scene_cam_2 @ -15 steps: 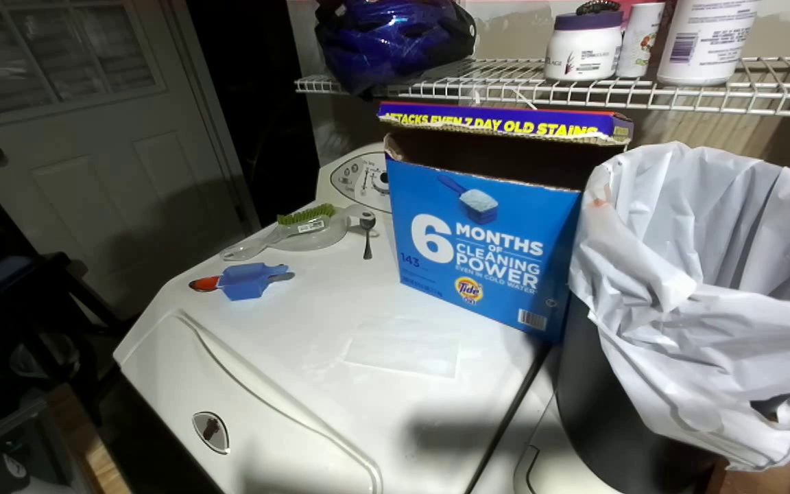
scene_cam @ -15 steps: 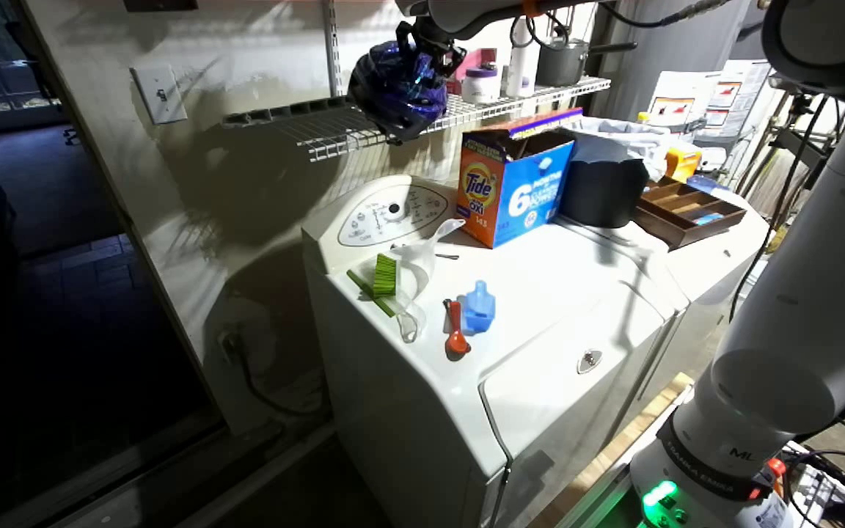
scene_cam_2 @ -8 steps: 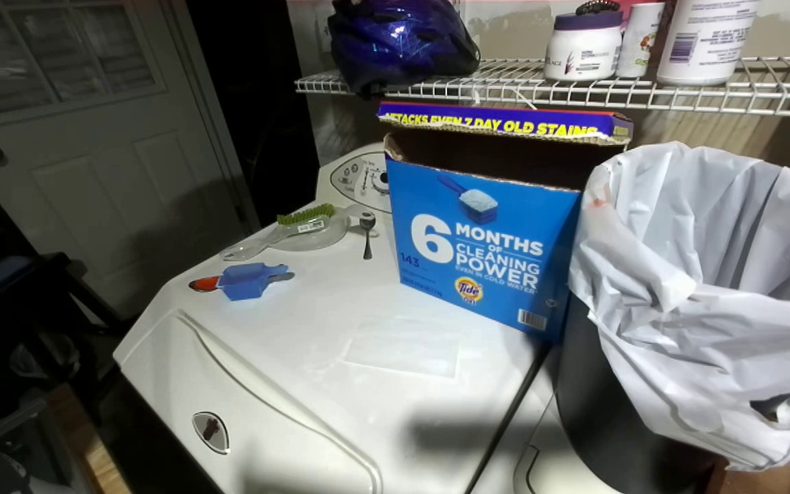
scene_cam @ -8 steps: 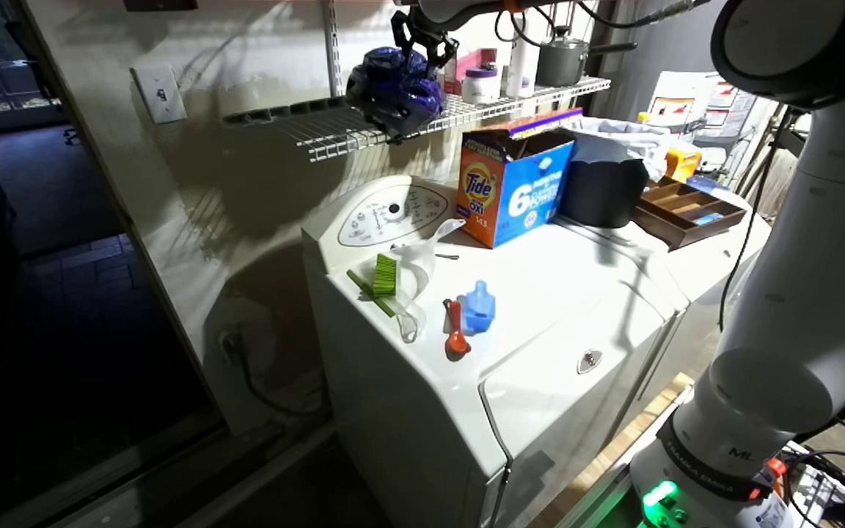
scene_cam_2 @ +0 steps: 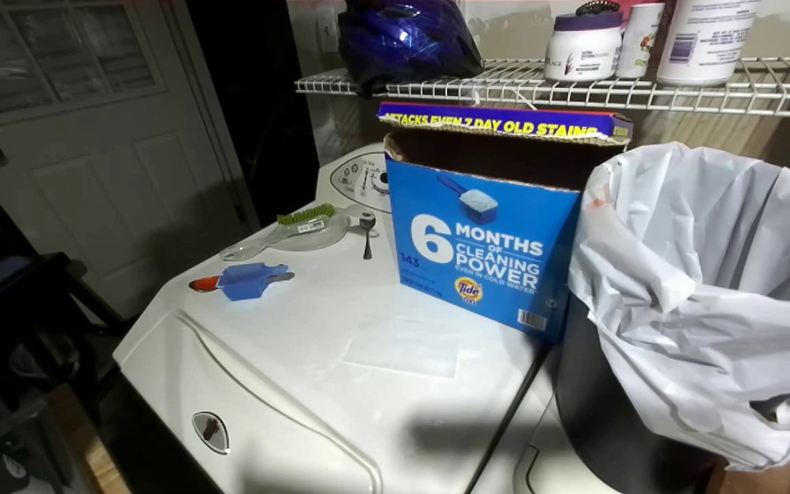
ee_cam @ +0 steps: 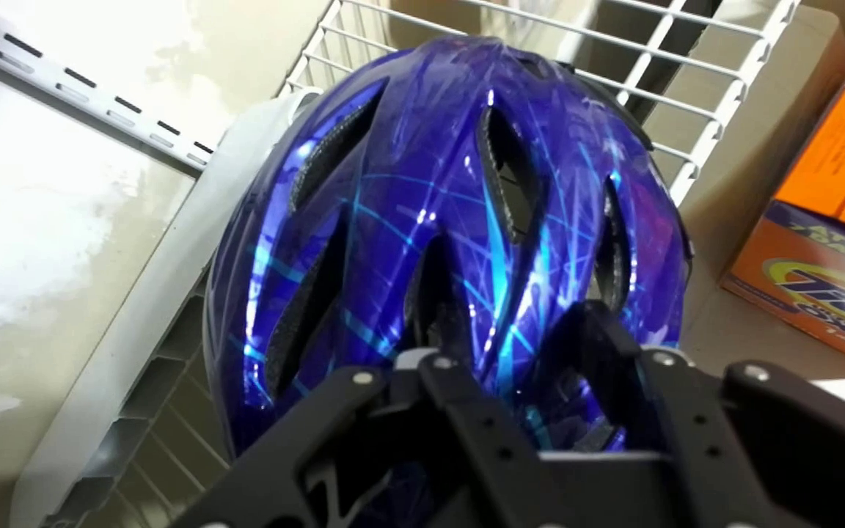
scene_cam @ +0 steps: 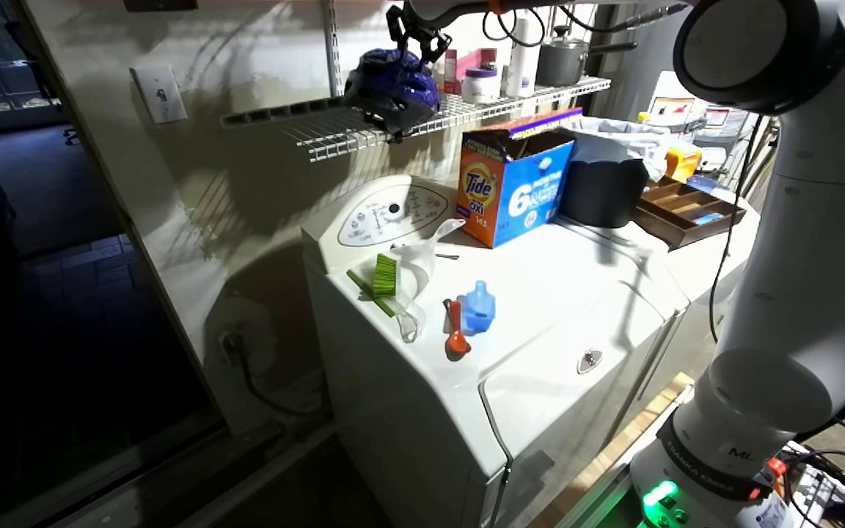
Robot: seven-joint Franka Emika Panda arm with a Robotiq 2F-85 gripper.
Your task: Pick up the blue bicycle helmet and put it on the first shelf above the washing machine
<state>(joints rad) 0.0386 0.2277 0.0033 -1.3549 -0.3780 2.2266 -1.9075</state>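
Note:
The glossy dark-blue helmet (scene_cam: 393, 92) rests on the left end of the pale wire shelf (scene_cam: 334, 147) above the white washing machine (scene_cam: 547, 293). It also shows on the shelf (scene_cam_2: 642, 101) as a blue dome (scene_cam_2: 409, 41), its top cut off by the frame edge. In the wrist view the helmet (ee_cam: 422, 198) fills the middle, vents facing me, with shelf bars (ee_cam: 741, 73) behind it. My gripper (scene_cam: 412, 60) is at the helmet's top; its fingers show in the wrist view (ee_cam: 521, 315) too. I cannot tell whether the fingertips touch the helmet.
An open Tide carton (scene_cam: 518, 191) stands on the washer below the shelf, beside a lined trash bin (scene_cam: 606, 183). A white jar (scene_cam: 480, 86), bottles and a pot (scene_cam: 562, 60) stand farther along the shelf. A dustpan with green brush (scene_cam: 386, 275) and scoops lie on the washer.
The gripper has stayed at the helmet; I cannot tell whether its fingertips touch it. The helmet has tipped and settled lower on the shelf, shifting slightly right in an exterior view. The arm has moved left in an exterior view.

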